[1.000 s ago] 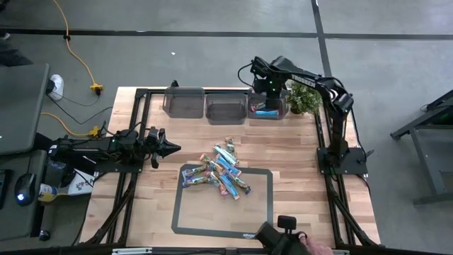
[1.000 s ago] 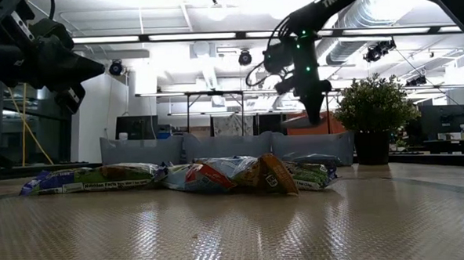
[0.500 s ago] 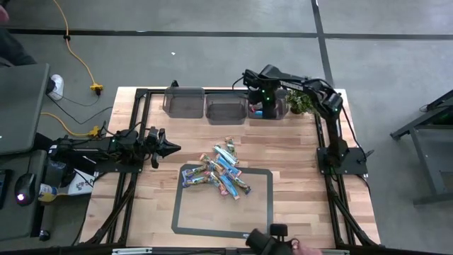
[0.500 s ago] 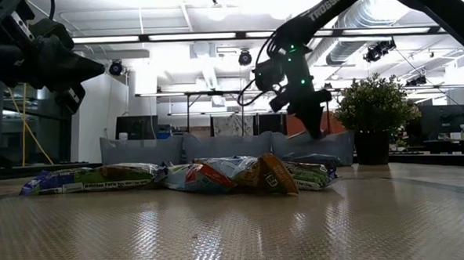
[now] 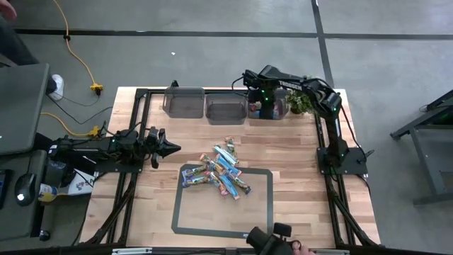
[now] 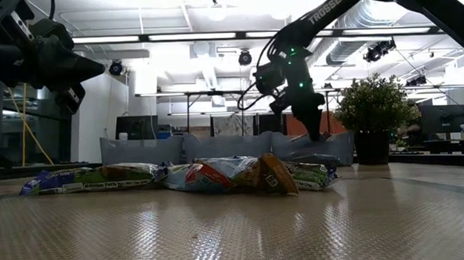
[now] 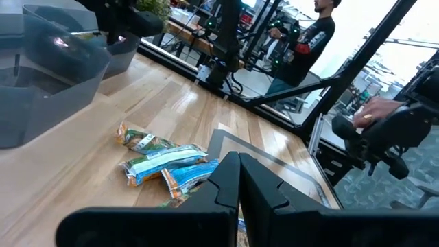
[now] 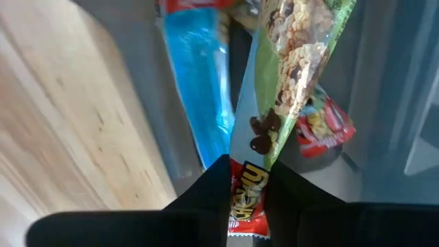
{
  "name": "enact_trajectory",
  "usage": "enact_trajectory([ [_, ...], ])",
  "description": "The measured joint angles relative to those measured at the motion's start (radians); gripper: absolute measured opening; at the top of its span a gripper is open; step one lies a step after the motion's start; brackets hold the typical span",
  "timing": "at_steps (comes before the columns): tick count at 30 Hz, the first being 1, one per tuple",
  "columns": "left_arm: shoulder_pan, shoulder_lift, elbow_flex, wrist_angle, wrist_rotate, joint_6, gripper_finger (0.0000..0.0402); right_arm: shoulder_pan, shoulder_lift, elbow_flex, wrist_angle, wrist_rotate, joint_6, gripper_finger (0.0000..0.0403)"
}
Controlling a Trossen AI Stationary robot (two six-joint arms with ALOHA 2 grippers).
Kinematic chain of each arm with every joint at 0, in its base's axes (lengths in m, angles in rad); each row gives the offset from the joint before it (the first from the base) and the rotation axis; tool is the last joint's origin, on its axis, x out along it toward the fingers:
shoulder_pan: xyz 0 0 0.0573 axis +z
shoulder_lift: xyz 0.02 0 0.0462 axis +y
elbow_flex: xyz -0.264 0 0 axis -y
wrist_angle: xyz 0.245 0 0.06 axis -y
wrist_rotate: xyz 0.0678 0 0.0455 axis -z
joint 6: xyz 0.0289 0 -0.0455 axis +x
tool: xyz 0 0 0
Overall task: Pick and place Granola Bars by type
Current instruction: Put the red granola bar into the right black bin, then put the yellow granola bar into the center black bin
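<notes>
Wooden desk point(image 5: 297, 152) is carrying a granola bar pile point(image 5: 221, 174) mid-desk. Right gripper point(image 8: 247, 184), now dropped lower vs a sec ago, is dipping into the rightmost bin point(image 5: 267, 106), fingers pinching a green-wrapped bar point(image 8: 288, 103). Left gripper point(image 5: 170, 148) is sitting shut, empty, at desk's left.

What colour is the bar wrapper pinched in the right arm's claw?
Green with a red end, on the granola bar in the right gripper; clearest in the right wrist view.

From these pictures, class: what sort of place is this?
Probably a robotics lab or workshop: exposed ceiling ducts, other metal rigs with a person beyond the wooden table, and a yellow cable on concrete.
</notes>
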Motion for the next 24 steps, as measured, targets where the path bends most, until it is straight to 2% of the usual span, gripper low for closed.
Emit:
enact_trajectory([
  [14,0.000,0.000,0.000,0.000,0.012,-0.001,0.0001,-0.006,0.000,0.000,-0.053,-0.026,0.158,0.0164],
  [24,0.000,0.000,0.000,0.000,0.012,-0.001,0.0001,-0.006,-0.001,0.000,-0.115,-0.068,0.230,0.0185],
])
